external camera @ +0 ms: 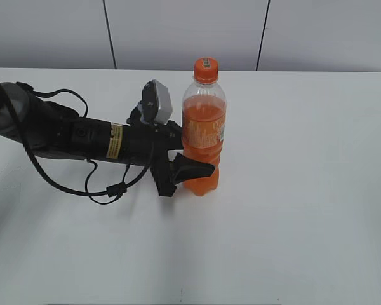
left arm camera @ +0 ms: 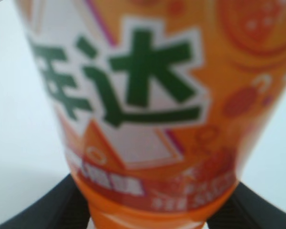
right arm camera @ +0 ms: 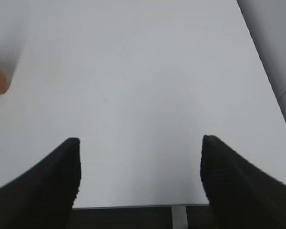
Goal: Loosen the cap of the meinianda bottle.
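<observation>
The left arm (external camera: 82,136) enters from the 9 o'clock edge of the exterior view, its rear cut off by the frame, and lies nearly level above the white worktop (external camera: 292,210). A looping black cable (external camera: 101,190) hangs beneath it. The left gripper (external camera: 192,166) reaches the meinianda bottle (external camera: 203,130) at its narrow lower body; only the near finger shows there, dark against the orange drink, while the far one is hidden behind the bottle. In the left wrist view the bottle's label fills almost the whole picture, blurred by closeness, with green characters on white; the cap and base are cut off. Two black fingers (left arm camera: 52,205) sit at 7 and 5 o'clock, one on each side of the bottle's waist and pressed against it, so the fingers are pinching the bottle.

The bottle stands upright just right of the worktop's middle, its long axis vertical, with the cap (external camera: 205,68) pointing to 12 o'clock. The cap is orange with a small greenish mark on top, too small to read. Nothing touches it.

The right arm does not show in the exterior view. The right wrist view shows the right gripper (right arm camera: 140,176) with its fingers spread wide over bare worktop, holding nothing. A blurred orange patch sits at the 9 o'clock edge, too cut off to identify.
</observation>
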`<action>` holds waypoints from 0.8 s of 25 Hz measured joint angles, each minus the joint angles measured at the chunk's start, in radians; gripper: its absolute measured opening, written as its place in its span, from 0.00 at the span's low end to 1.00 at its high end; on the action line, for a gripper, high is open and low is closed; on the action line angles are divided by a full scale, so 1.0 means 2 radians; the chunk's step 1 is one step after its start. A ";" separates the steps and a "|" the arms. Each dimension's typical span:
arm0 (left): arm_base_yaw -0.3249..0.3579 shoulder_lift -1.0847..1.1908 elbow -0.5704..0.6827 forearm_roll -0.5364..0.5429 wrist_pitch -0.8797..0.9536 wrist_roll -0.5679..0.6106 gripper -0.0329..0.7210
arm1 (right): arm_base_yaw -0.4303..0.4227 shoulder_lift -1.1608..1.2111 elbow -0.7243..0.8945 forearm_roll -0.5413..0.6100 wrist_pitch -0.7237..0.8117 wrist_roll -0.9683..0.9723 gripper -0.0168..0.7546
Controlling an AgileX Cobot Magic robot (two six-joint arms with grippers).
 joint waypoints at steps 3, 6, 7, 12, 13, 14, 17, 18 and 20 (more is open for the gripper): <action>0.000 0.000 0.000 0.001 0.000 0.000 0.59 | 0.000 0.064 -0.033 0.000 0.001 0.003 0.78; 0.000 0.000 0.000 0.001 -0.001 0.000 0.59 | 0.000 0.138 -0.073 0.000 0.016 0.006 0.74; 0.000 0.000 0.000 0.001 -0.001 0.000 0.59 | 0.000 0.158 -0.085 0.000 0.022 0.006 0.72; 0.000 0.000 0.000 0.001 -0.001 0.000 0.59 | 0.000 0.254 -0.153 0.000 0.053 0.007 0.59; 0.000 0.000 0.000 0.001 -0.001 0.000 0.59 | 0.000 0.276 -0.167 0.000 0.056 0.007 0.59; 0.000 0.000 0.000 0.001 -0.001 0.000 0.59 | 0.000 0.292 -0.180 0.000 0.058 0.007 0.58; 0.000 0.000 0.000 0.001 -0.001 0.000 0.59 | 0.000 0.348 -0.215 0.000 0.059 0.007 0.58; 0.000 0.000 0.000 0.001 -0.001 0.000 0.59 | 0.000 0.372 -0.223 0.000 0.059 0.007 0.57; 0.000 0.000 0.000 0.001 -0.002 0.000 0.59 | 0.000 0.402 -0.237 0.003 0.059 0.008 0.58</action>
